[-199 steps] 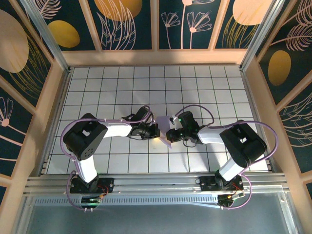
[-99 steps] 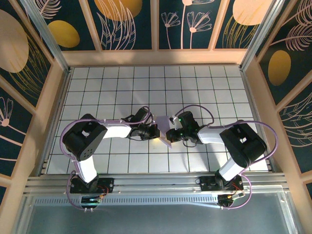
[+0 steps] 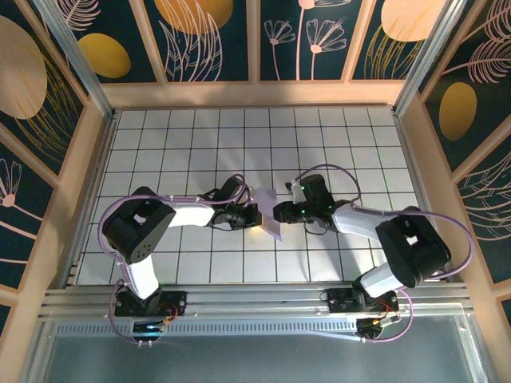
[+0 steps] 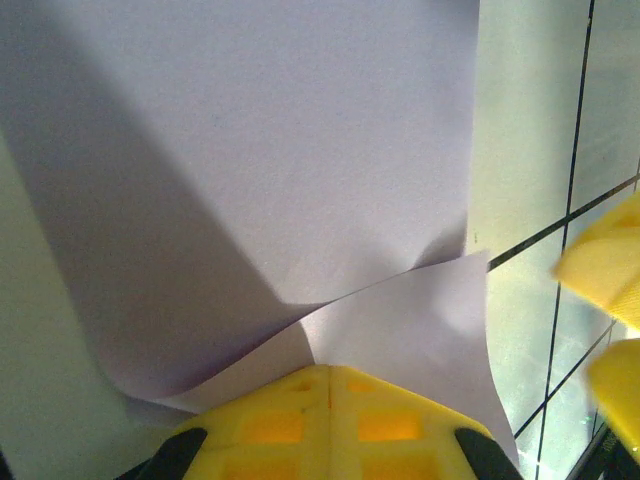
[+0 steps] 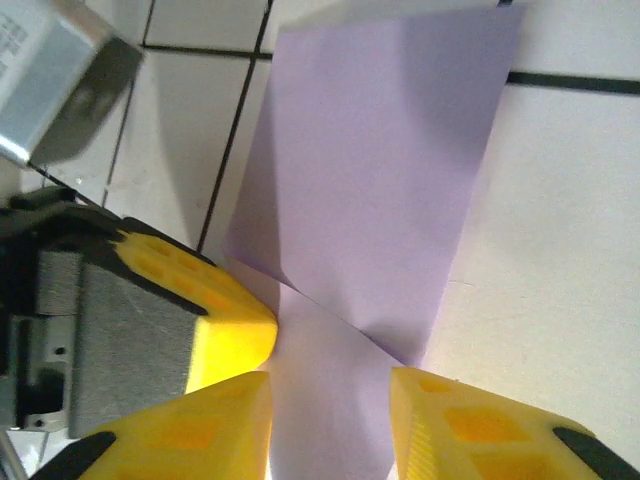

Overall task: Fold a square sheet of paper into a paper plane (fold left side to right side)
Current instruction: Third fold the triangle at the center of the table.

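Two grippers are set at the square sheet of paper (image 5: 380, 180). Its raised flap is pinched by the left gripper (image 4: 330, 375), jaws closed. The flap is straddled, unclamped, by the right gripper (image 5: 330, 385), jaws parted. Beyond the sheet, tiled table (image 3: 200, 136) is seen.

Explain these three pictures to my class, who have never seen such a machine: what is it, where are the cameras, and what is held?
Two robot arms, each ending in a two-finger gripper, are bolted at the near edge of a tiled table. One picture looks down from above; the other two come from a camera on each wrist. A lavender paper sits between the arms. The left gripper is pinched shut on it. The right gripper is open, one finger on either side of the paper.
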